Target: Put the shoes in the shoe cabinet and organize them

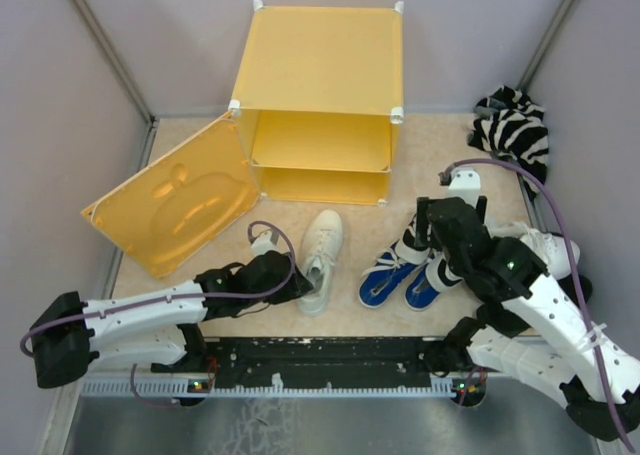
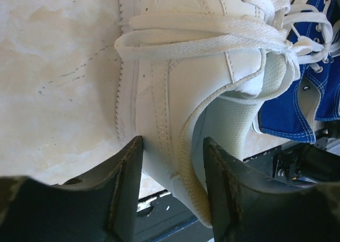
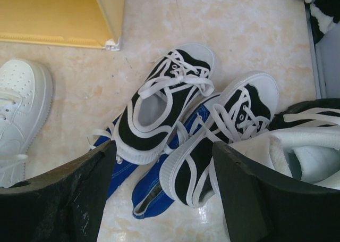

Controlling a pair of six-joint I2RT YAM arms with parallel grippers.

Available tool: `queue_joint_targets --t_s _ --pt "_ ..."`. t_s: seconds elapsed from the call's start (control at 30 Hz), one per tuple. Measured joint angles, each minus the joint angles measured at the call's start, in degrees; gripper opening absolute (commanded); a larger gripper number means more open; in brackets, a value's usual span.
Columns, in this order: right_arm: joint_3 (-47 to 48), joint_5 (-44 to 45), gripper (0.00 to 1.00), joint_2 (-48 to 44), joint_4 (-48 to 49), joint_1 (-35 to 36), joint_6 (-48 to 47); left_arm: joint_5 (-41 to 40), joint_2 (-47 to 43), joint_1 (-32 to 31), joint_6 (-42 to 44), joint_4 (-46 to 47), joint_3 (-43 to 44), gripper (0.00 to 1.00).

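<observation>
White sneaker (image 2: 175, 66) sits upright on the table (image 1: 190, 140), toe toward the shoe cabinet (image 1: 320, 70), just in front of its lower compartment. My left gripper (image 2: 173, 146) is at its heel, one finger outside the heel wall, the other over the padded collar. Pads look to be in contact both sides, but I can't tell from the wrist view whether I'm actually squeezing. I expect it to be light, with a stiff sole and heel counter and a soft collar and upper. The heel wall is the right place to grip, since it's the firmest part that fits between the fingers. The smooth leather-like side may slip, so I'd bite deep rather than on the rim. The toe will probably droop on lift. Loose laces could snag on the blue sneakers (image 1: 385, 280) just beside it. Looks: all white, stitched panels, flat white laces, mesh lining. My right gripper (image 3: 163, 157) is released, jaws wide, nothing between them, hovering over the black-and-white sneakers (image 3: 159, 109), which lie piled on the blue pair. Those look like soft canvas with rubber toe caps, so I'd grab at the heel again. The second white sneaker (image 3: 313, 151) lies at the right, close by my right finger. The cabinet door (image 1: 175, 200) is swung open to the left, and no shoe shows in either compartment.
</observation>
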Motion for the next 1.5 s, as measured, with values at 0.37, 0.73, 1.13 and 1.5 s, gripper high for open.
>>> queue_joint_targets --t_s 0.37,0.73,1.13,1.5 --pt "-2.21 -0.57 0.74 -1.95 0.52 -0.26 -0.22 -1.33 1.42 -0.52 1.27 0.37 1.03 0.0" --pt "-2.08 0.59 0.73 -3.06 0.59 -0.39 -1.68 -6.93 1.33 -1.46 8.35 -13.94 17.31 0.0" --pt "-0.87 -1.03 0.73 -0.09 3.72 -1.66 -4.52 -21.77 1.46 -0.85 22.69 -13.92 32.0 0.0" --pt "0.96 -4.42 0.73 2.45 7.32 -2.51 -5.97 -20.33 8.72 9.79 32.57 -5.46 32.39 0.0"
